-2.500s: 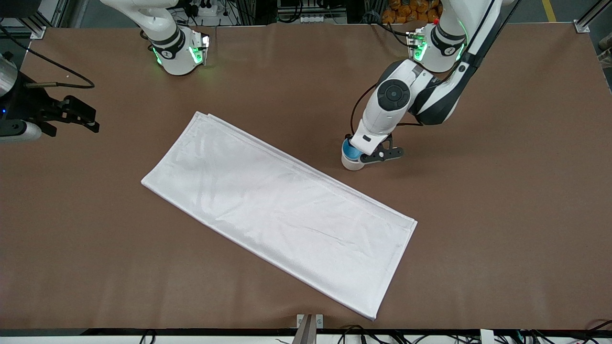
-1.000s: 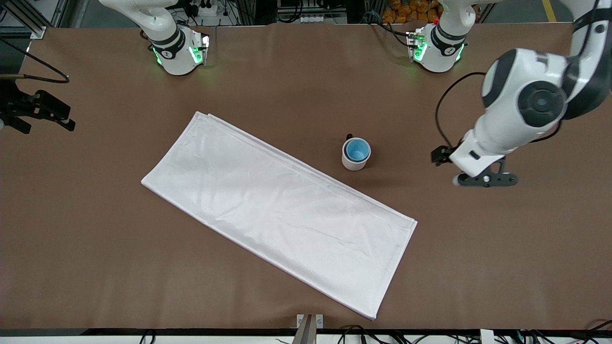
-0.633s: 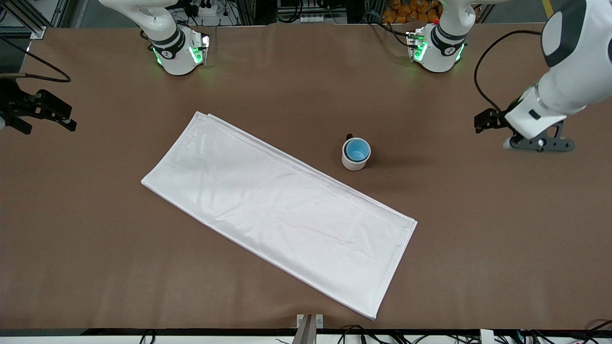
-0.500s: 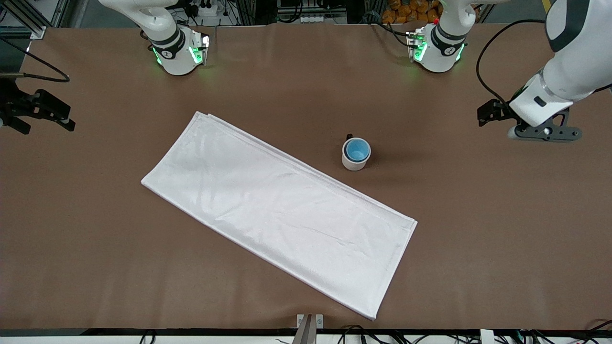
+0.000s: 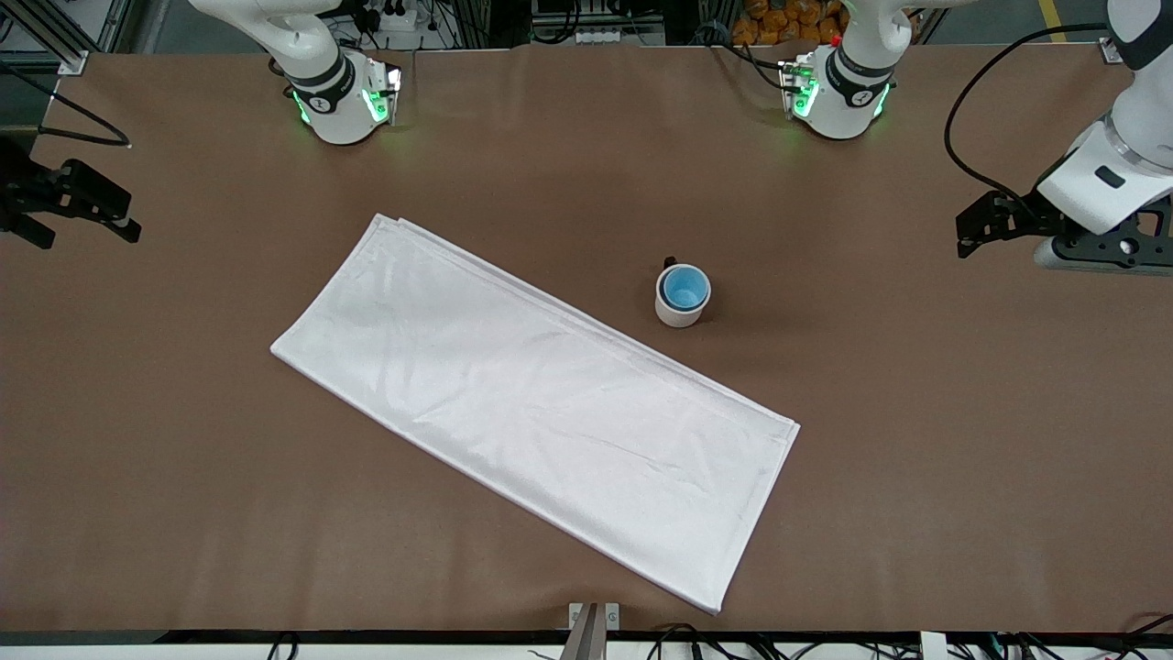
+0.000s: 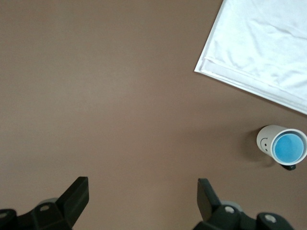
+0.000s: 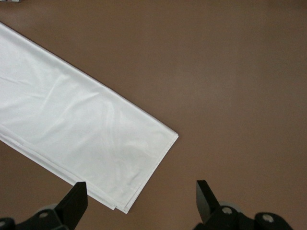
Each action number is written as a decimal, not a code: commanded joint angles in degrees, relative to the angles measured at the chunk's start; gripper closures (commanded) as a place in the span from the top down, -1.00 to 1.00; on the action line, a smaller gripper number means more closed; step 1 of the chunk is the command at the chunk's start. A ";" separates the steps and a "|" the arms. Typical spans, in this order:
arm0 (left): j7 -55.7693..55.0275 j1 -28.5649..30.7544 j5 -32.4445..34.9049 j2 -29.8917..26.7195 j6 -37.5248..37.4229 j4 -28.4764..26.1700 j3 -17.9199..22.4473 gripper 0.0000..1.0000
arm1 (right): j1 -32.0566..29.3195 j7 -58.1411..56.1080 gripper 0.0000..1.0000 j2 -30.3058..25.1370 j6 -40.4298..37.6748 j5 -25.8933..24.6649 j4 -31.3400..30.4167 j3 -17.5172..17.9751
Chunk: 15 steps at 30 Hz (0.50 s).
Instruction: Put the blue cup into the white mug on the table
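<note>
The blue cup (image 5: 685,289) sits upright inside the white mug (image 5: 675,317), which stands on the brown table (image 5: 916,440) beside the cloth's long edge, its black handle toward the robots' bases. My left gripper (image 5: 1104,255) is open and empty, high over the table's left-arm end, well apart from the mug. In the left wrist view its fingers (image 6: 76,191) are spread wide over bare table, with the mug (image 6: 265,139) and the blue cup (image 6: 289,147) off to one side. My right gripper (image 5: 124,213) is open and empty over the right-arm end, where it waits.
A large white cloth (image 5: 531,394) lies flat and diagonal across the middle of the table; it also shows in the left wrist view (image 6: 264,48) and the right wrist view (image 7: 72,129). The arms' bases (image 5: 344,101) stand along the edge farthest from the front camera.
My left gripper has let go of the blue cup in the mug, risen, and swung away to the left-arm end. The cup and mug have stayed put.
</note>
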 commanded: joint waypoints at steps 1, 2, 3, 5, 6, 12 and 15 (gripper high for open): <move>3.01 -0.45 1.57 1.70 -1.90 3.42 -0.49 1.00 | 0.15 -0.54 1.00 -1.29 -0.79 1.15 -0.54 -0.06; 3.01 -0.54 1.56 1.70 -1.99 3.51 -0.57 1.00 | 0.15 -0.54 1.00 -1.29 -0.79 1.15 -0.54 -0.06; 2.92 -0.54 1.39 1.61 -1.99 3.68 -0.75 1.00 | 0.15 -0.54 1.00 -1.29 -0.79 1.24 -0.45 -0.06; 2.83 -0.45 0.86 1.61 -1.99 4.03 -0.84 1.00 | 0.24 -0.54 1.00 -1.29 -0.71 1.32 -0.45 -0.06; 2.75 -0.36 0.77 1.61 -2.08 4.47 -0.84 1.00 | 0.24 -0.54 1.00 -1.29 -0.71 1.32 -0.45 -0.06; 2.57 -0.36 0.25 1.61 -3.22 6.05 -1.01 1.00 | 0.24 -0.45 1.00 -1.11 -0.44 1.32 -0.45 0.29; 2.48 -0.10 -0.63 1.61 -3.66 6.76 -1.01 1.00 | 0.33 -0.45 1.00 -1.11 -0.53 1.32 -0.54 0.29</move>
